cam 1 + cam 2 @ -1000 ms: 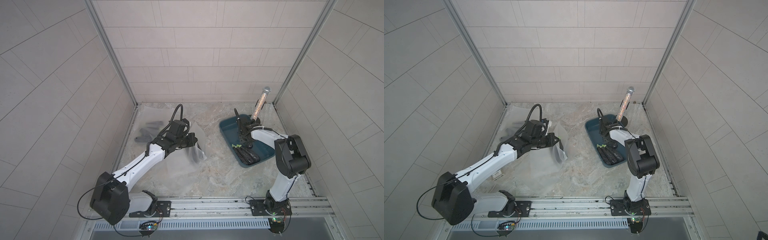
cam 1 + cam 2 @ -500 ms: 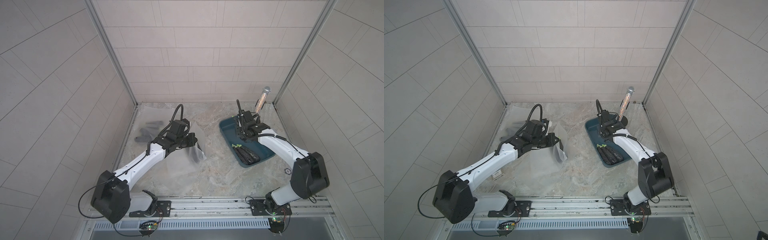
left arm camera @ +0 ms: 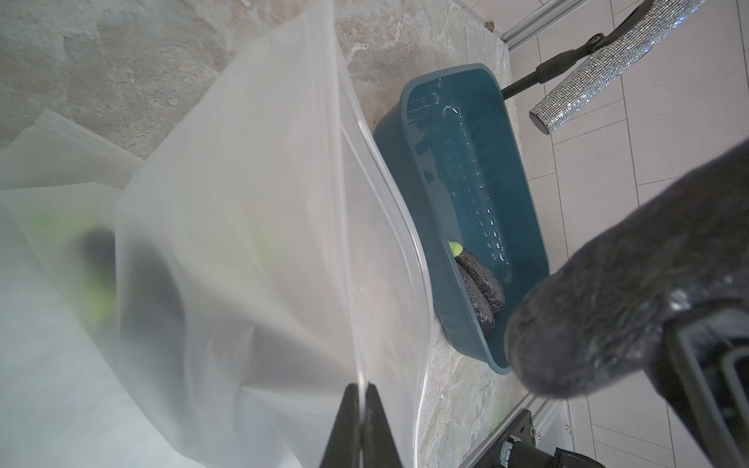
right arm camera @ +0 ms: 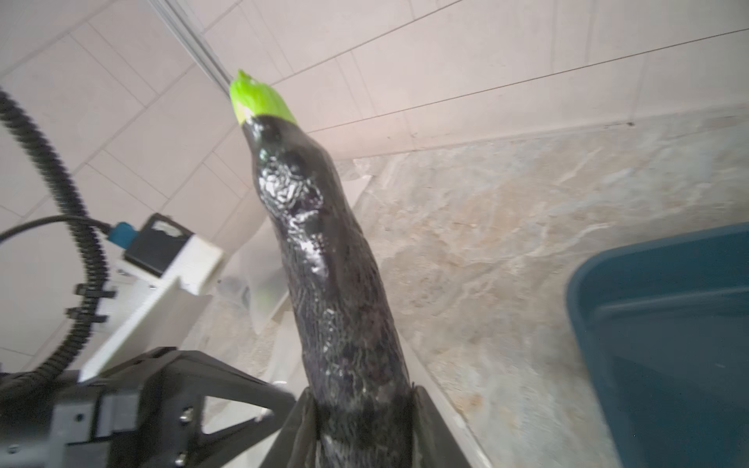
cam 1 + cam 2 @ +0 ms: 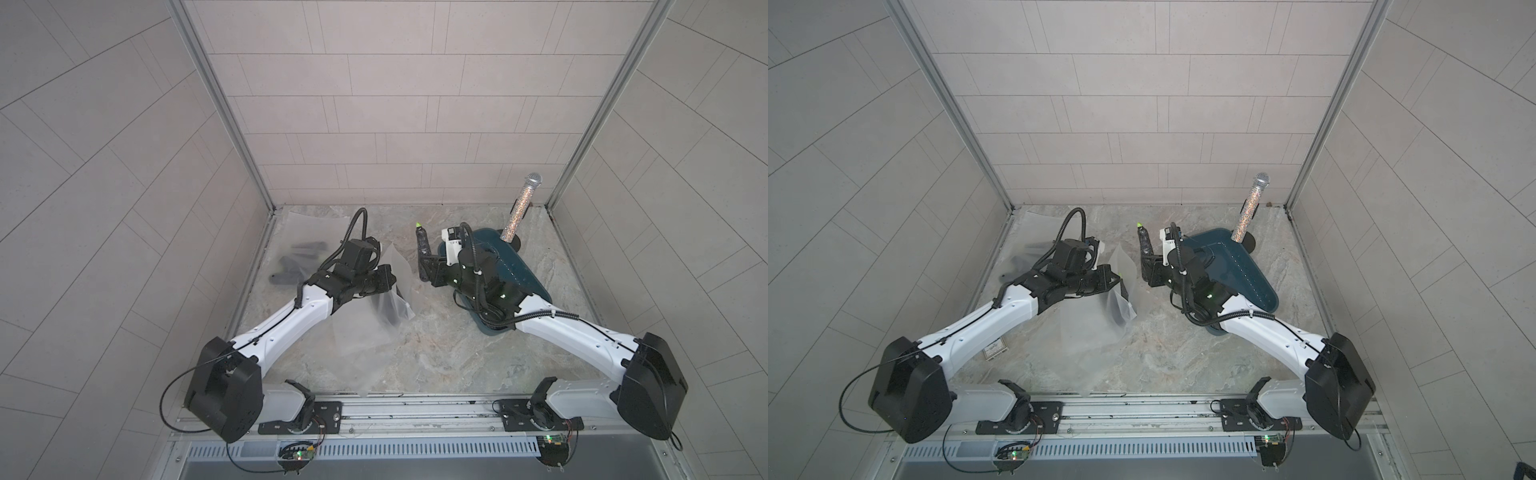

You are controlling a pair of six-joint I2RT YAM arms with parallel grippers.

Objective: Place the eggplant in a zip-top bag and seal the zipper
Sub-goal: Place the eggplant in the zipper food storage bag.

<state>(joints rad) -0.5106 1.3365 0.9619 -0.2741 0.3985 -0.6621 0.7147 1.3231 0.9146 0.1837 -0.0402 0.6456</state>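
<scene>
A dark, glossy eggplant (image 5: 423, 245) (image 5: 1144, 246) (image 4: 324, 263) with a green tip stands nearly upright in the air between the tray and the bag. My right gripper (image 5: 426, 270) (image 5: 1148, 270) (image 4: 362, 401) is shut on its lower part. The frosted zip-top bag (image 5: 365, 328) (image 5: 1088, 328) (image 3: 263, 202) lies left of it, its mouth lifted and gaping toward the eggplant. My left gripper (image 5: 390, 282) (image 5: 1116, 282) (image 3: 362, 389) is shut on one lip of the mouth. A dark shape with green shows blurred through the film.
A teal tray (image 5: 523, 270) (image 5: 1246, 266) (image 3: 421, 182) sits at the right, holding more eggplants (image 3: 482, 283). A glittery microphone (image 5: 521, 208) stands on a stand behind it. Another bag with dark things inside (image 5: 299, 257) lies at the back left.
My right gripper has lifted an eggplant out of the tray and carried it left toward the bag, while the arm's elbow swung out to the right. The left arm has held still.
</scene>
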